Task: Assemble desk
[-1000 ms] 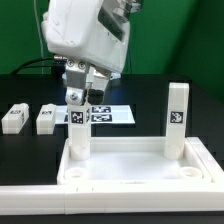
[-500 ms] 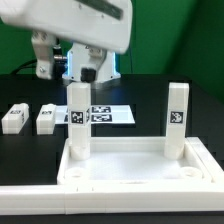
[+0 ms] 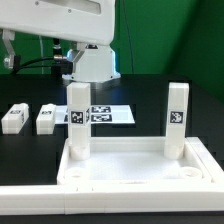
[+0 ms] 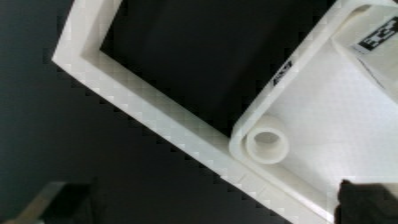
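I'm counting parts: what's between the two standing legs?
Exterior view: only the desk top's rim runs from one leg to the other leg; the marker board lies behind.

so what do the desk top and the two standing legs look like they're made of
Desk top: looks like white plastic with a smooth, fairly matte finish. The rim and round corner sockets look formed in one piece. Whether it is moulded or printed cannot be told.
Standing legs: the same matte white plastic look. Their black-white tags look flat, probably stickers.
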